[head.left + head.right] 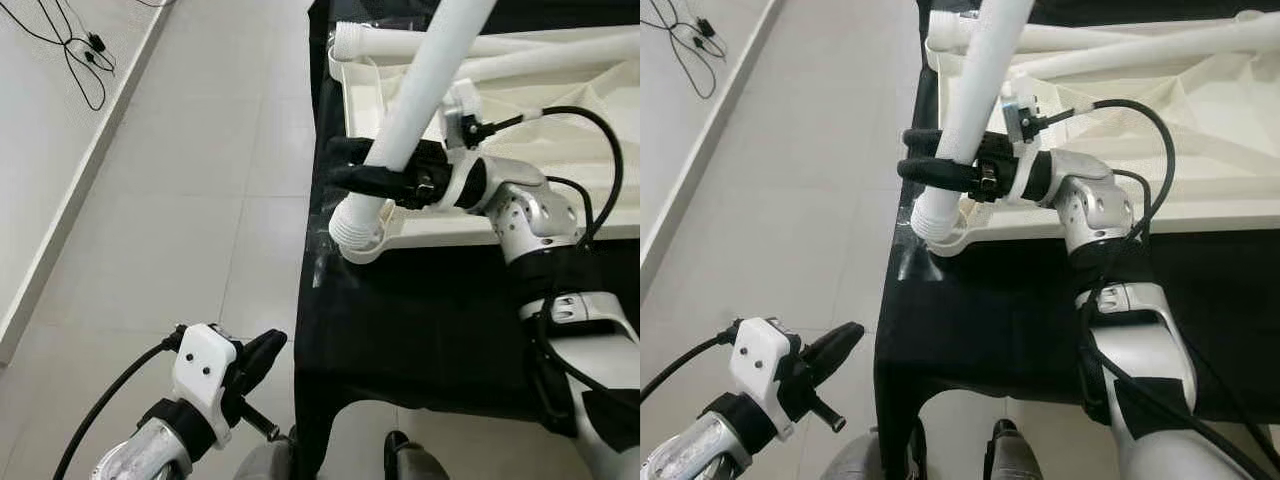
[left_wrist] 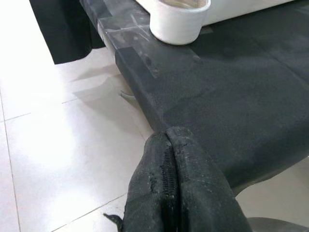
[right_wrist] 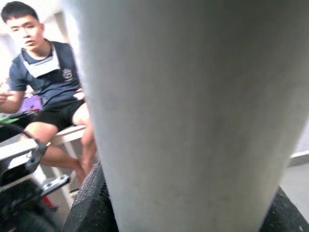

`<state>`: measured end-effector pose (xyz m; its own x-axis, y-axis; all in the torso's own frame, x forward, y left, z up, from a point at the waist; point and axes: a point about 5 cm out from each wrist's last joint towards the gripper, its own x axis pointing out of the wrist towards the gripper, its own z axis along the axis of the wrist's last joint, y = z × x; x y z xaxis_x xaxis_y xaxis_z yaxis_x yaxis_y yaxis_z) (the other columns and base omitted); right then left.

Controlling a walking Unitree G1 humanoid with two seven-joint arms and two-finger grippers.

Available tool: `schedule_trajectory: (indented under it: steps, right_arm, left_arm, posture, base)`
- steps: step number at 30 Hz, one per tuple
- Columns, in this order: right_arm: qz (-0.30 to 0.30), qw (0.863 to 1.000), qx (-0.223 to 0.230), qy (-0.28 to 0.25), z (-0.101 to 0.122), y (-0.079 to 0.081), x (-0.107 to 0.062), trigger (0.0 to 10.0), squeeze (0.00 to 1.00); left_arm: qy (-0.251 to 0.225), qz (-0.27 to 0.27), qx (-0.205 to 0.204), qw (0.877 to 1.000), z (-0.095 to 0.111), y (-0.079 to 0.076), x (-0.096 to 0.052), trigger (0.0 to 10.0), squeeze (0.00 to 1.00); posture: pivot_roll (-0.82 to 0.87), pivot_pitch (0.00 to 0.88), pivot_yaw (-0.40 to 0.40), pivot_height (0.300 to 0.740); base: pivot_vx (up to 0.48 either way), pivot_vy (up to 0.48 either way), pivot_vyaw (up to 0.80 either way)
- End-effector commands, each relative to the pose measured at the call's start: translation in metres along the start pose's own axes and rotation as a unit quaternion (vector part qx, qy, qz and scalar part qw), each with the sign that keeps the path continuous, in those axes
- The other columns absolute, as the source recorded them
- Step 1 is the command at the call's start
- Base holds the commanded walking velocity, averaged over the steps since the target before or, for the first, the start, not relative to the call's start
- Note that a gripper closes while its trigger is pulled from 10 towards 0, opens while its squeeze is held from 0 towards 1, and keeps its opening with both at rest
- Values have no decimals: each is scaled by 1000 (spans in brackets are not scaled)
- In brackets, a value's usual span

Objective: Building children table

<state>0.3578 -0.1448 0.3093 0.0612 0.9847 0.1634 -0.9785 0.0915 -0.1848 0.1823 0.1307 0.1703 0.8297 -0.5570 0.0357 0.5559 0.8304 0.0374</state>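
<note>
- Right gripper (image 1: 365, 168) grasps the white table leg (image 1: 420, 95), its ribbed end above the corner socket (image 1: 360, 240) of the upturned children's table (image 1: 520, 225).
- Left gripper (image 1: 262, 355), fingers clenched, hangs over the floor (image 1: 200, 200) beside the black tabletop (image 1: 420, 320).

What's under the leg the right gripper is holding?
The white table leg, held by the right gripper, has its ribbed end above the tabletop's round corner socket, on the black cloth. The thread inside is hidden.
</note>
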Motion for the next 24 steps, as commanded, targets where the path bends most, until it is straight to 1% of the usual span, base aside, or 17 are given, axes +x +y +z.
schedule_trajectory:
  steps: [1,4,5,6,7,9,11,12,14,21,22,23,24]
  right_arm:
    - [19,1000,-4,1,2,2,1,10000,0]
    - [26,1000,-10,14,1,3,-1,10000,0]
    - [32,999,-14,27,1,3,-2,10000,0]
    - [45,996,-30,64,-2,4,-1,10000,0]
    - [45,996,-30,64,-2,4,-1,10000,0]
    - [52,994,-40,87,-5,5,1,10000,0]
    - [52,994,-40,87,-5,5,1,10000,0]
    - [52,991,-54,112,-9,5,4,10000,0]
    - [51,986,-70,140,-13,3,10,10000,0]
    - [64,982,-72,163,-12,2,11,10000,0]
    - [74,978,-76,177,-14,3,12,10000,0]
    - [95,971,-87,203,-17,6,14,10000,0]
    - [107,967,-91,215,-18,8,16,10000,0]
  left_arm:
    - [14,10,15,1000,-2,3,-7,0,0]
    - [11,15,20,1000,0,7,-6,0,0]
    - [10,17,18,1000,0,8,-6,10000,0]
    - [9,18,13,1000,0,9,-6,10000,0]
    - [9,18,13,1000,0,9,-6,10000,0]
    - [9,17,13,1000,0,9,-6,10000,0]
    - [9,17,13,1000,0,9,-6,10000,0]
    - [9,17,13,1000,0,8,-6,10000,0]
    - [9,17,15,1000,1,7,-6,10000,0]
    - [9,21,15,1000,1,7,-6,10000,0]
    - [9,21,14,1000,1,7,-6,10000,0]
    - [8,22,13,1000,1,6,-6,10000,0]
    - [8,22,13,1000,1,6,-6,10000,0]
  posture:
    - [129,408,78,740]
    - [133,410,78,740]
    - [129,411,78,740]
    - [125,415,77,740]
    - [125,415,77,740]
    - [125,415,77,740]
    - [125,415,77,740]
    - [124,418,77,740]
    - [120,421,74,740]
    - [112,427,65,740]
    - [110,427,63,740]
    - [108,429,62,740]
    - [108,429,62,740]
  base:
    - [0,0,0]
    - [0,0,0]
    - [0,0,0]
    - [0,0,0]
    - [0,0,0]
    - [0,0,0]
    - [0,0,0]
    - [0,0,0]
    - [0,0,0]
    - [0,0,0]
    - [0,0,0]
    - [0,0,0]
    - [0,0,0]
